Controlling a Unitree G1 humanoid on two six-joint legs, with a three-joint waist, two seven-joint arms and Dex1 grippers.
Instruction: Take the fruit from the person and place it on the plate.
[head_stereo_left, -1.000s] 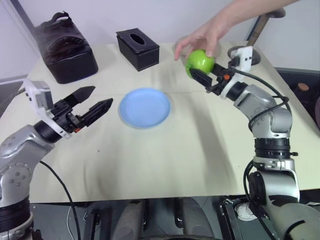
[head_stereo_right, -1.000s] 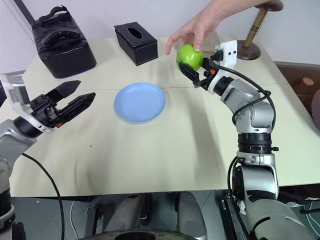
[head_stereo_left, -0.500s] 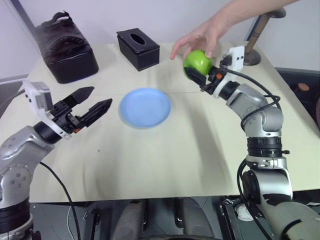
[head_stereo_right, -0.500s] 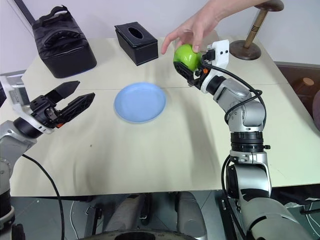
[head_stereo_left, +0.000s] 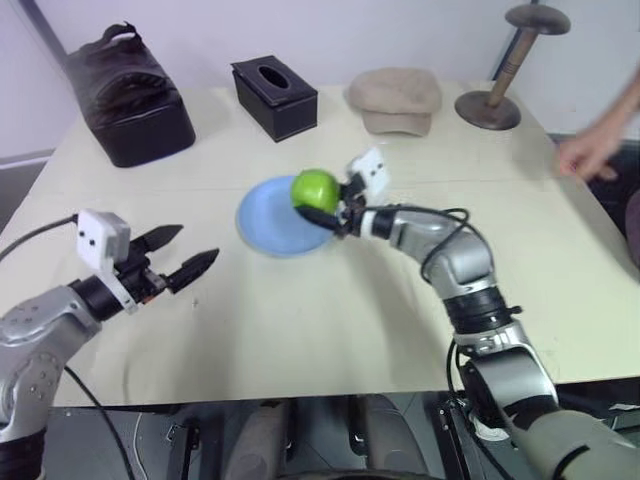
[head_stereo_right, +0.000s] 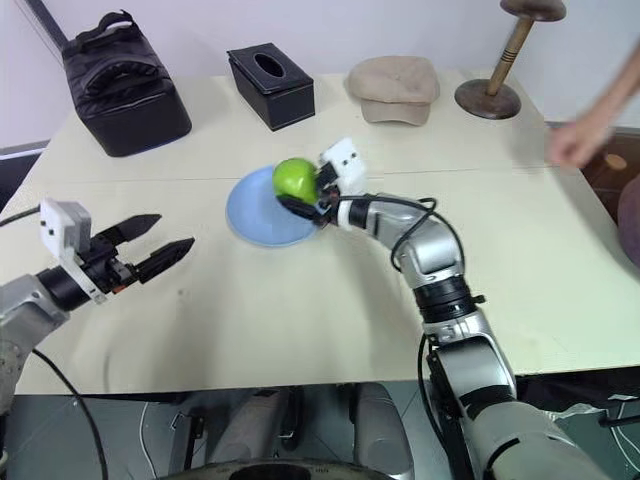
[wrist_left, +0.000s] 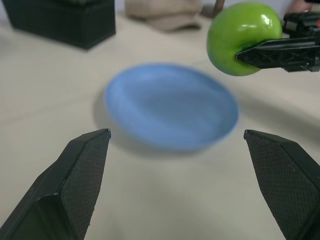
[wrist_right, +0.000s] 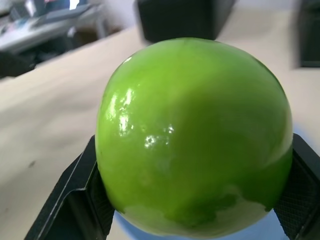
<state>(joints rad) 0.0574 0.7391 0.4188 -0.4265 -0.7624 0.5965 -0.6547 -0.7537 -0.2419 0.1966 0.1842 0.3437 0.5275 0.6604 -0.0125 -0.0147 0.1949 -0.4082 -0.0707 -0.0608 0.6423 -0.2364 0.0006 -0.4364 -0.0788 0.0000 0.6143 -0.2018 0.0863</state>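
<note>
**One apple, hanging right over the plate edge**

Two claws in play here, but only one matters. The right claw (head_stereo_left: 322, 205) is clenched on the apple (head_stereo_left: 315, 188), black fingers pinching it from both sides, and the right wrist view shows the fruit seated snugly between them. The apple sits above the right rim of the plate (head_stereo_left: 270, 222), not touching it as far as I can tell; in the left wrist view there's clear worktop and blue showing under it.

So the relation that counts: the plate's middle lies down and a bit to the robot's left of the apple. My guess is the next move is a short drop and a slight nudge inward before letting go, otherwise it lands on the rim and could roll off.

The left claw (head_stereo_left: 183, 257) hangs near the front left edge of the worktop (head_stereo_left: 330, 320), fingers spread, holding nothing, pointed at the plate but well apart from it. The right arm is plainly the nearer one.

The person's hand (head_stereo_left: 585, 155) is off by the right edge, well away from the fruit. Handover part looks done; the placing isn't yet.
</note>
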